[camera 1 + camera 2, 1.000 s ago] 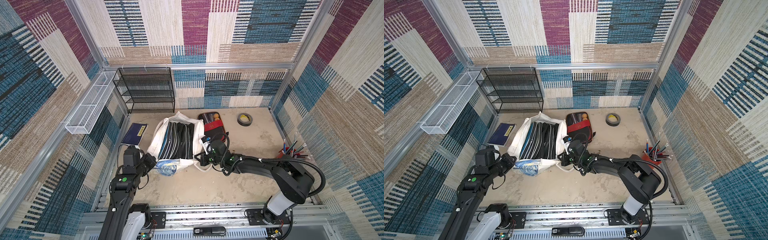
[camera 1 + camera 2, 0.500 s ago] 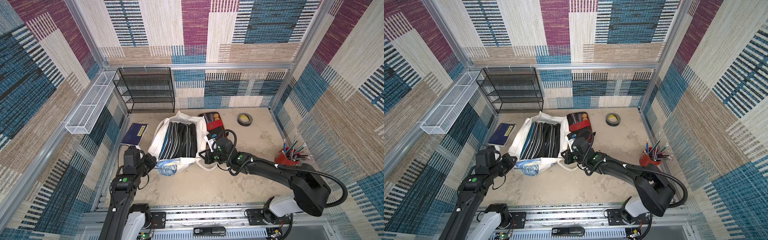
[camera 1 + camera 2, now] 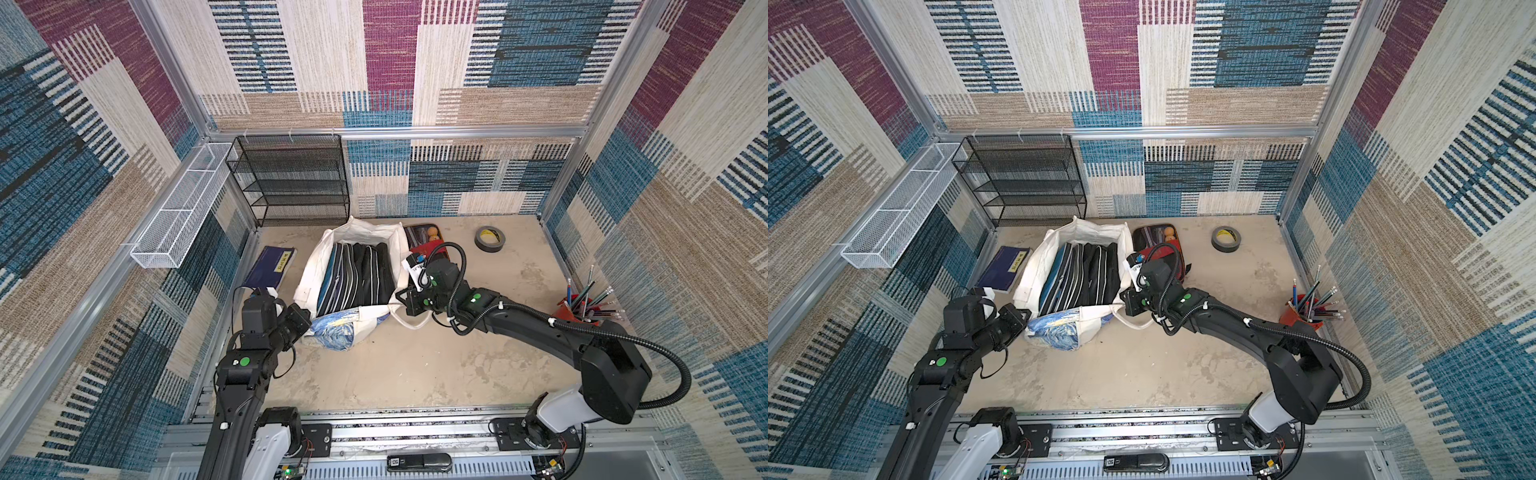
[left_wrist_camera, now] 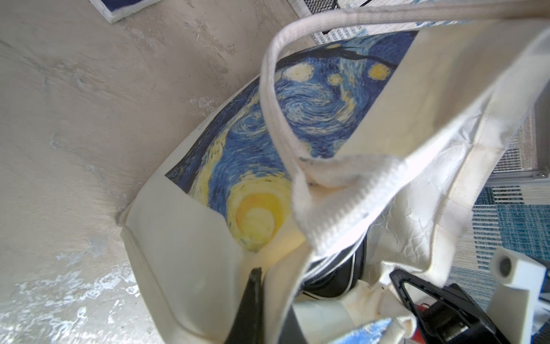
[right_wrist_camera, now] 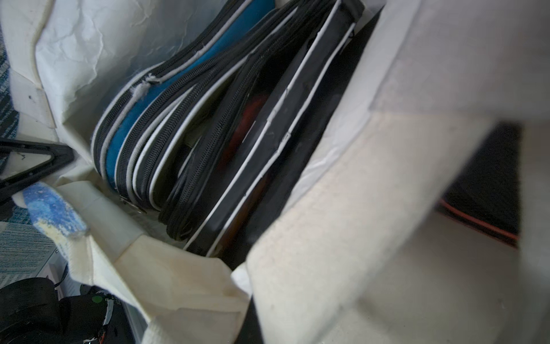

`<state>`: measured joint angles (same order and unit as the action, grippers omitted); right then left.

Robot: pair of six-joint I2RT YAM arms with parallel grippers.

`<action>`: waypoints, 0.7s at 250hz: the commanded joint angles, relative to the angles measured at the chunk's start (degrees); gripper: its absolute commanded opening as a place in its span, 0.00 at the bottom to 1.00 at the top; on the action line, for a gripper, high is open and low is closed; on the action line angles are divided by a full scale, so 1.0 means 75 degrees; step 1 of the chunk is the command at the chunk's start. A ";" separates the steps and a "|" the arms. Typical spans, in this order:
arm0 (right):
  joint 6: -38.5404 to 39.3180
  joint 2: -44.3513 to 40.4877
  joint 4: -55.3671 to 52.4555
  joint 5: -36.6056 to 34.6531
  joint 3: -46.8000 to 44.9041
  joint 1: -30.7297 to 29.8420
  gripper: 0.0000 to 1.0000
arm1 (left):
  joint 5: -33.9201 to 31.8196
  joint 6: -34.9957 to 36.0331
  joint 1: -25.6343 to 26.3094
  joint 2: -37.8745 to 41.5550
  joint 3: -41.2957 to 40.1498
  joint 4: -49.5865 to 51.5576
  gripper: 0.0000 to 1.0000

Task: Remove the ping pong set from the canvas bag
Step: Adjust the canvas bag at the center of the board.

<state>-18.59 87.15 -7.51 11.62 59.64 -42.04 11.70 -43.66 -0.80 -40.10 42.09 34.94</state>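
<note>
Right claw (image 3: 401,300) farther forward, on canvas bag (image 3: 309,272)

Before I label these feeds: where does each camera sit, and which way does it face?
Top views: overhead behind the robot, looking down; left pincer and right pincer at the canvas bag.
Left wrist: on left arm, facing the bag's painted side; one dark finger shows.
Right wrist: on right arm, looking into the bag at zipped cases; own body unclear.
Both wrist views share the cases.
</note>
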 commanded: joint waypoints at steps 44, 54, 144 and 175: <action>0.0417 -0.0086 -0.0704 -0.0405 -0.0033 -0.0462 0.00 | -0.2142 0.0382 -0.0186 -0.0952 0.0526 -0.0589 0.00; 0.0414 -0.0122 -0.0700 -0.0250 -0.0025 -0.0604 0.00 | -0.2146 0.0396 -0.0198 -0.1181 0.0618 -0.0805 0.00; 0.0578 -0.0289 -0.0655 -0.0097 0.0397 -0.1531 0.54 | -0.2229 0.0605 -0.0754 -0.2796 0.1476 -0.2280 0.00; 0.1048 -0.0583 -0.1187 -0.0877 0.0974 -0.1402 0.86 | -0.1876 0.0564 -0.1027 -0.2986 0.1698 -0.2538 0.00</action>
<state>-14.57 84.77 -12.88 11.16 63.57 -53.28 -0.14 -39.79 -6.85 -61.69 53.21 22.92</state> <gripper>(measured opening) 0.755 0.093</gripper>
